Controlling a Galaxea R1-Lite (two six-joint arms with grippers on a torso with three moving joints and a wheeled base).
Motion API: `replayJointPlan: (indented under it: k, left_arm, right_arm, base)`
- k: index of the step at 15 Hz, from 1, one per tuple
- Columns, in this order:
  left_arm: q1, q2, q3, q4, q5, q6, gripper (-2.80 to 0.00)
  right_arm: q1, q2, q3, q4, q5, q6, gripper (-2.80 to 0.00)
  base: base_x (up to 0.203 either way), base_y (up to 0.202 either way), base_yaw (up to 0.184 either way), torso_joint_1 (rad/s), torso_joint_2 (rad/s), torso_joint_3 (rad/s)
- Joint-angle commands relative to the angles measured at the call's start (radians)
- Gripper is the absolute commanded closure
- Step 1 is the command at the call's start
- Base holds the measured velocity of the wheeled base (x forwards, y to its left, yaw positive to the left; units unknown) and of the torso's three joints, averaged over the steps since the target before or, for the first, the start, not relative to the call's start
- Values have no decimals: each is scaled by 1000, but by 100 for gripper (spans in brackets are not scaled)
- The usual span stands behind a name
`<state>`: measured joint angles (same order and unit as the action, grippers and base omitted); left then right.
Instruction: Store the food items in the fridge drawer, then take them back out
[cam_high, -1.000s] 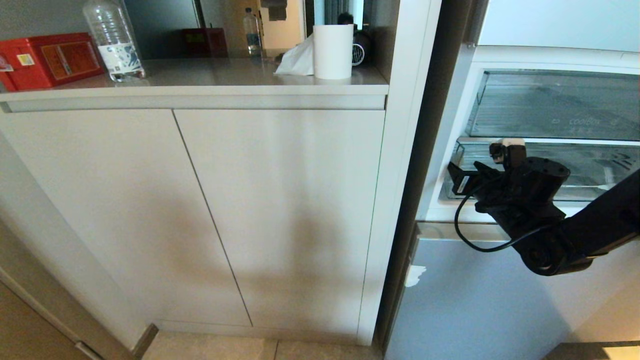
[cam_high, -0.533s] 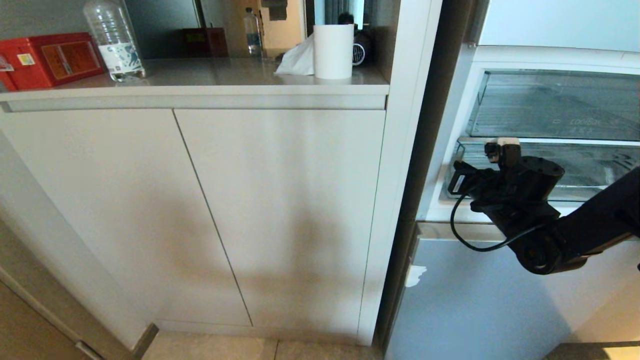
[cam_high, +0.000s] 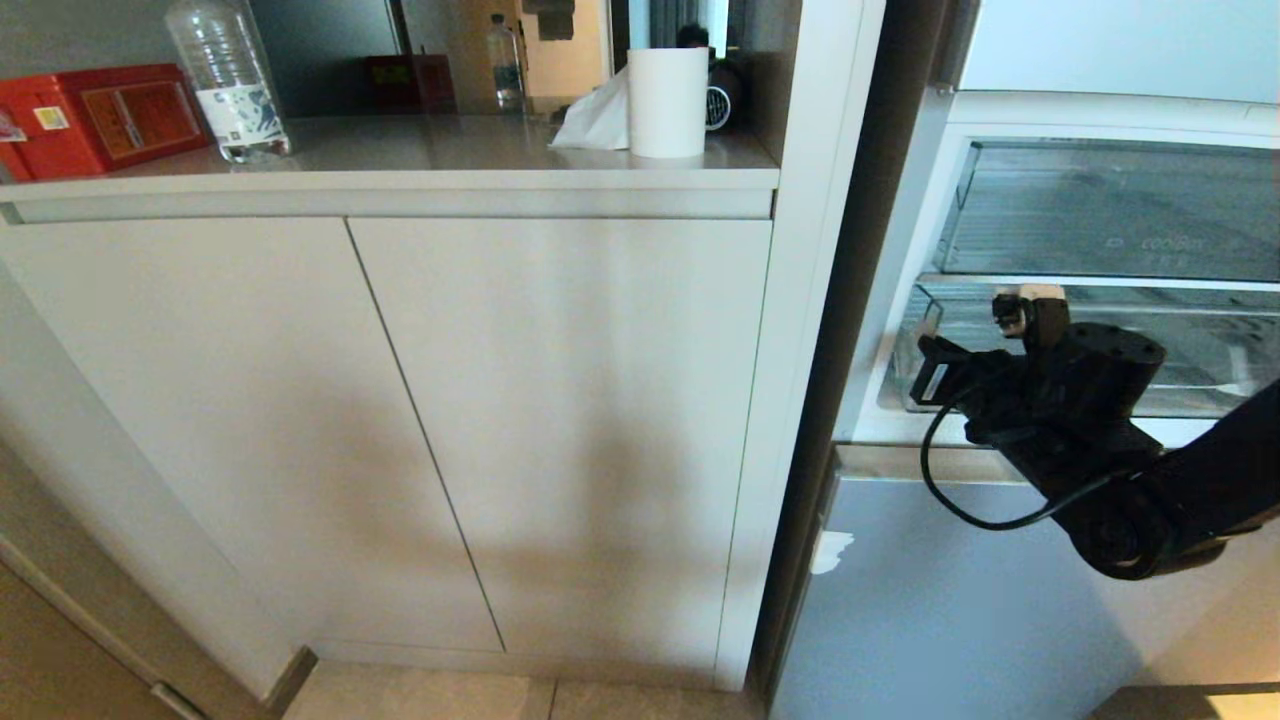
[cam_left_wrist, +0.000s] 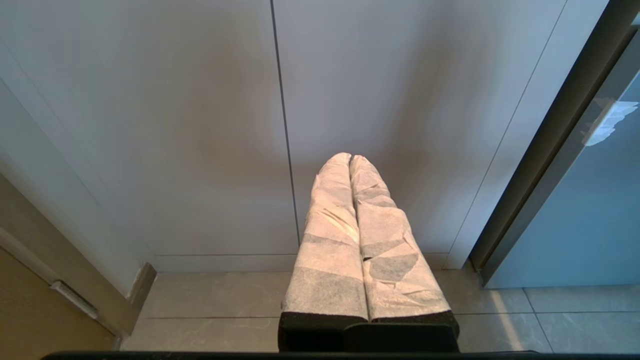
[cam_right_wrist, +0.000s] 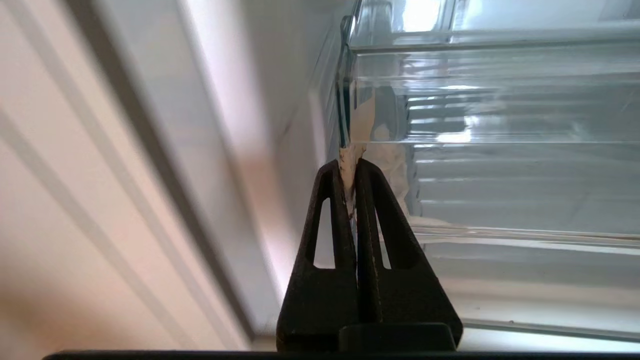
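Right gripper (cam_right_wrist: 354, 167) at drawer (cam_high: 1190, 345) front.
Clenched, tips at the drawer's front edge; left gripper (cam_left_wrist: 350, 160) clenched, by cabinet (cam_left_wrist: 200, 125).

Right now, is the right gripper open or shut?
Shut. The right gripper has its black fingers pressed together at the fridge drawer front corner.

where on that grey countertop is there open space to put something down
Bare stretch of the grey countertop between the clear plastic water bottle and the white paper roll. Crowded at the left end by the red box, and at the right by the roll and crumpled tissue.
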<state>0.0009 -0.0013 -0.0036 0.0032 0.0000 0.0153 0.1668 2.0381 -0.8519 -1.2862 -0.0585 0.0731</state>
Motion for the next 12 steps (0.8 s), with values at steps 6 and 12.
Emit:
replayJointPlan:
  k: [6, 12]
  left_arm:
    - [1, 1, 1, 0, 0, 0, 0]
    - [1, 1, -1, 0, 0, 0, 0]
  right_arm:
    - [24, -268, 342, -12, 6, 22, 0]
    - [54, -421, 541, -4, -3, 24, -280]
  base:
    - [0, 0, 0, 0, 0, 0]
    - [0, 0, 0, 0, 0, 0]
